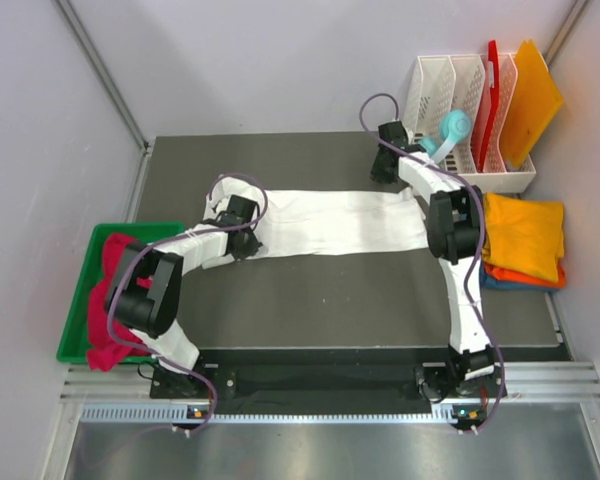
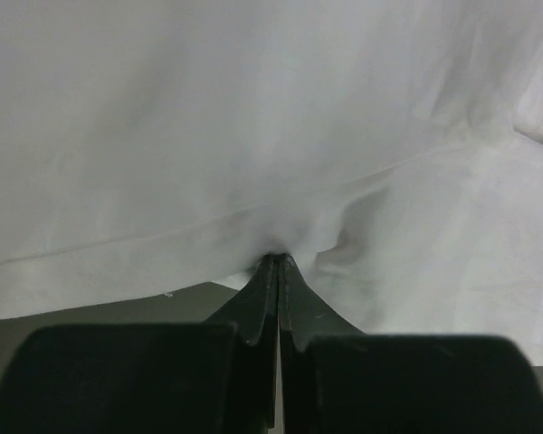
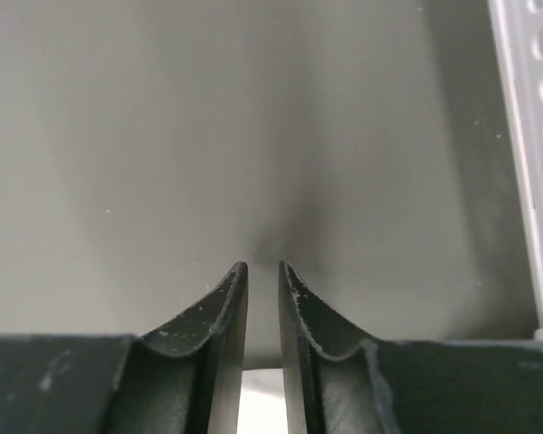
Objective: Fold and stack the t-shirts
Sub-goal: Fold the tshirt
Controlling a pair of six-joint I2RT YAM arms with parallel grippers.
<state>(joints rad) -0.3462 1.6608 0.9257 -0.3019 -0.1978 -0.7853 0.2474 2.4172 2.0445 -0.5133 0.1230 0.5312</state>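
The white t-shirt (image 1: 330, 226) lies in a long band across the table's middle, mid-fold. The left gripper (image 2: 278, 262) pinches its left end; the right gripper (image 3: 262, 268), fingers narrowly apart and holding nothing, hovers near the far right corner. Next, probably, it must grip the right end.

Plain white t-shirt (image 1: 330, 225) (middle of the table)

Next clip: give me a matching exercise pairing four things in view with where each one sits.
Things:
1. white t-shirt
2. crimson-pink t-shirt
3. yellow-orange t-shirt
4. left pincer

Places:
A. in the green bin
B. top of the stack at the table's right edge
C. spread across the table's middle
D. pinching the white cloth's edge

Pairs: 1-C, 2-A, 3-B, 4-D
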